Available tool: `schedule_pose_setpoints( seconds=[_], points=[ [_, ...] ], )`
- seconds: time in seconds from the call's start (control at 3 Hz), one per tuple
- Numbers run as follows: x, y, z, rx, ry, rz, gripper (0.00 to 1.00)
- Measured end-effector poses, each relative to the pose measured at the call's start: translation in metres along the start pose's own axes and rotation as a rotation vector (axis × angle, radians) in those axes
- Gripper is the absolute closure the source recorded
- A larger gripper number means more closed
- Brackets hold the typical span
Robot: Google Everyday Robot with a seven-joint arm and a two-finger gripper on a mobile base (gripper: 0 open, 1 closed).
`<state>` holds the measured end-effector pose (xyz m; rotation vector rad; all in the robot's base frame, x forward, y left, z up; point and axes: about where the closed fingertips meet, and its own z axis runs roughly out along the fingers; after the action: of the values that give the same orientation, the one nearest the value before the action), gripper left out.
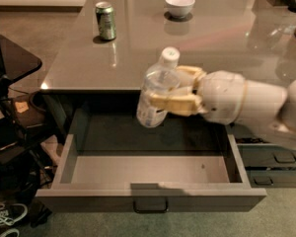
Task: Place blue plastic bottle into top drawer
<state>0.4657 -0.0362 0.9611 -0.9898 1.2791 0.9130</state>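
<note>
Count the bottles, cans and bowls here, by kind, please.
Bottles: 1, the bottle, held by the gripper above the open drawer.
Cans: 1, the can on the table.
Bowls: 1, the bowl on the table.
Total: 3.

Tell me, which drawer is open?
The wide top drawer, pulled out below the gripper that holds the blue plastic bottle. The narrower drawers on the right are shut.
</note>
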Motion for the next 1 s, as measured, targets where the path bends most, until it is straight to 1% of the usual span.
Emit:
schedule_pose_setpoints(
  seconds=[0.33, 0.67, 1.0],
  points=[
    [0.048, 0.01, 0.02, -0.009, 0.02, 0.006, 1.0],
    [0.081, 0.013, 0.036, -0.004, 0.075, 0.002, 1.0],
    [0.082, 0.013, 0.037, -0.001, 0.077, 0.002, 1.0]
  ],
)
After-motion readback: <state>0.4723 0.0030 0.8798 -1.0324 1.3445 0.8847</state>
